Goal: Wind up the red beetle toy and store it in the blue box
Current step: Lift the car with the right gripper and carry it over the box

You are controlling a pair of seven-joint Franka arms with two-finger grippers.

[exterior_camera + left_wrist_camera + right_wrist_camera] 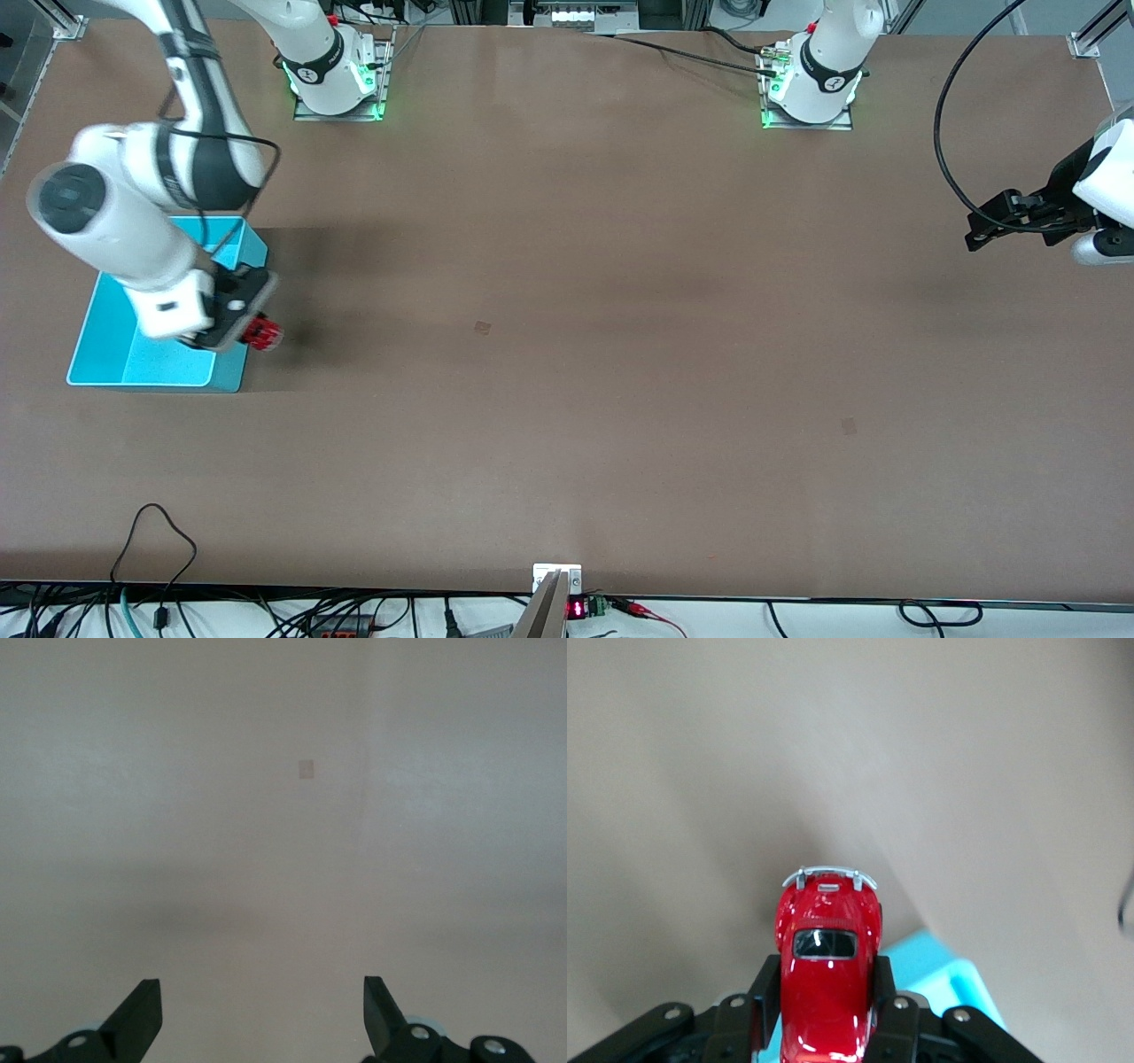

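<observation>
This is a robotics lab: two white arm bases are bolted to a wide brown table, aluminium frame profiles stand at its corners, and loose cables hang along its edge.

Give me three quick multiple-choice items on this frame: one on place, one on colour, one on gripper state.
1. Where is the right gripper?
A. over the table's middle
B. at the turquoise plastic box's wall toward the table's middle
C. at the left arm's base

2. What colour is the small glossy toy car?
A. red
B. yellow
C. green

3. How is the left gripper?
A. shut on the car
B. shut on nothing
C. open and holding nothing

Key: 1 B, the front view shows it there; 2 A, the right wrist view shows a red body clamped between the fingers; 3 C, its fingers stand apart over bare table.
</observation>
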